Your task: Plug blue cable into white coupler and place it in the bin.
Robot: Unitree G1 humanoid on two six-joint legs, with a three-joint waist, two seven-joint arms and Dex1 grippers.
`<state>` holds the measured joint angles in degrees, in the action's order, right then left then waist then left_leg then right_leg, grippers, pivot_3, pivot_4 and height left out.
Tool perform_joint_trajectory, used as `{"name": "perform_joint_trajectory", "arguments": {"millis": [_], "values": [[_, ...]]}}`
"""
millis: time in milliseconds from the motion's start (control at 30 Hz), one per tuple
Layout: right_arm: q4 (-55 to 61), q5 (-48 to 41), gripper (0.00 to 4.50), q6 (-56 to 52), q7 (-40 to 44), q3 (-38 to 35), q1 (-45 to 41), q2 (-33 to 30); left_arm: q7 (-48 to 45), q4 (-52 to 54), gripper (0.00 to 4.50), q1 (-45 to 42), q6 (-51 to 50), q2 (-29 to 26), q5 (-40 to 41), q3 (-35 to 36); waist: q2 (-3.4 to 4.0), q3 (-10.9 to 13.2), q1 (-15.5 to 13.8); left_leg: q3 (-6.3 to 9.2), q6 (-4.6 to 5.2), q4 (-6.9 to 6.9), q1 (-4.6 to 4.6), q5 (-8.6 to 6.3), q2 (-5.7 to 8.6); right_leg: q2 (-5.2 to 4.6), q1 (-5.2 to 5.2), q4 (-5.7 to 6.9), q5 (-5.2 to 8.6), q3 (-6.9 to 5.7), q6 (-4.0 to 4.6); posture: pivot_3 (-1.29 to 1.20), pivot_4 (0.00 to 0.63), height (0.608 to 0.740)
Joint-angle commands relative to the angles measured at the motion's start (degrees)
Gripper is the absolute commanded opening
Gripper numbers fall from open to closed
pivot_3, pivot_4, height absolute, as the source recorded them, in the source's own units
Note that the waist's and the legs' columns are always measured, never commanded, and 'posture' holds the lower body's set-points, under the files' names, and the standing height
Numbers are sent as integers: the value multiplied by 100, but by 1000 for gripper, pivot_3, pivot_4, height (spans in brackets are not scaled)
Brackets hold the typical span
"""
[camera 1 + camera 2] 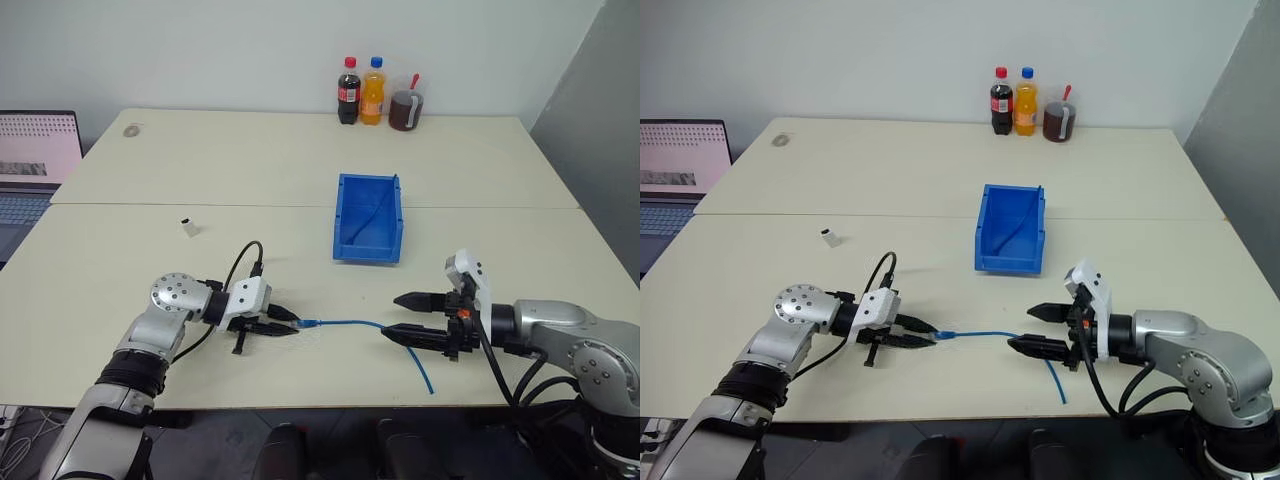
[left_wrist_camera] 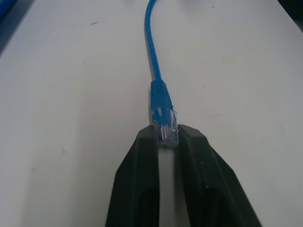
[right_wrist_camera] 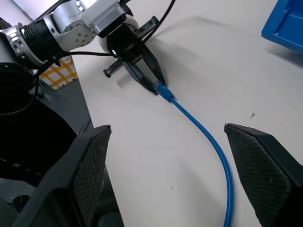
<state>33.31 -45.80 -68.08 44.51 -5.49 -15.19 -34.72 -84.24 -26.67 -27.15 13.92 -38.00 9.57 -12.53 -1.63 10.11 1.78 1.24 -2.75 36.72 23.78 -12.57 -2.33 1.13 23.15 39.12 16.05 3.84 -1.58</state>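
The blue cable [image 1: 350,324] lies on the table near its front edge, and its far end curls toward that edge. My left gripper [image 1: 293,321] is shut on the cable's clear plug [image 2: 164,124], low over the table. My right gripper [image 1: 392,317] stands open just right of the cable's middle, its jaws wide and nothing between them. The right wrist view looks along the cable [image 3: 208,137] to the left gripper [image 3: 156,87]. The white coupler [image 1: 188,227] sits alone on the table, farther back and to the left. The bin [image 1: 367,250] stands at mid-table.
Two bottles [image 1: 348,90] [image 1: 372,90] and a cup of dark drink [image 1: 406,110] stand at the table's far edge. A laptop [image 1: 35,165] is at the far left. A small round object [image 1: 131,129] lies at back left.
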Motion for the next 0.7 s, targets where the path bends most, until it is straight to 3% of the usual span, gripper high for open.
{"name": "perform_joint_trajectory", "arguments": {"millis": [33, 100, 200, 300, 400, 500, 700], "values": [[8, -185, 4063, 74, -59, -7, -159, -52, 270, 129, 157, 161, -518, 94, -103, -48, 2, -3, -1, 0, 0, 1, 1, 0, 0, 0, 0, 0, 0, 0, 0, 0, 150, 740], [34, -258, 4063, 45, -103, 2, -189, -45, 312, 490, 156, 247, -1423, 89, 133, -4, 4, -4, -3, -1, 0, 2, 1, 0, 1, -2, -1, 0, -1, 2, -1, 0, 150, 740], [114, -680, 4063, -193, -181, -149, -250, -12, 291, 1485, 153, 284, -4161, -111, 1051, 76, 3, -3, -2, 4, 0, 6, 8, 0, -2, -3, 0, -1, -1, -2, -2, 0, 150, 740], [206, -1754, 4063, -691, -244, -443, -225, -31, 525, 2279, 153, 164, -6659, -207, 2243, 423, -2, 1, 21, 6, 0, 8, 17, -1, -10, -2, 4, -3, -1, -3, -3, 0, 150, 740], [247, -2691, 4063, -960, -468, -554, -63, -134, 1022, 2824, 153, 44, -8499, -73, 3263, 994, -7, 4, 25, 11, 1, 7, 20, -1, -22, -1, 6, -3, 0, -9, -3, 0, 150, 740], [374, -2784, 4063, -864, -590, -409, 216, -277, 1591, 3197, 153, -29, -9470, 197, 3878, 1519, -7, 4, 24, 16, 1, 8, 17, -1, -19, 3, 4, -4, 0, -14, -3, 0, 150, 740], [88, -2139, 4063, -323, -1015, 51, 156, -52, 2083, 3613, 153, 90, -9898, 216, 4327, 1808, -7, 4, 79, 12, 1, 10, 11, -1, -10, 9, 4, -2, -1, -8, -4, 0, 150, 740]]}}
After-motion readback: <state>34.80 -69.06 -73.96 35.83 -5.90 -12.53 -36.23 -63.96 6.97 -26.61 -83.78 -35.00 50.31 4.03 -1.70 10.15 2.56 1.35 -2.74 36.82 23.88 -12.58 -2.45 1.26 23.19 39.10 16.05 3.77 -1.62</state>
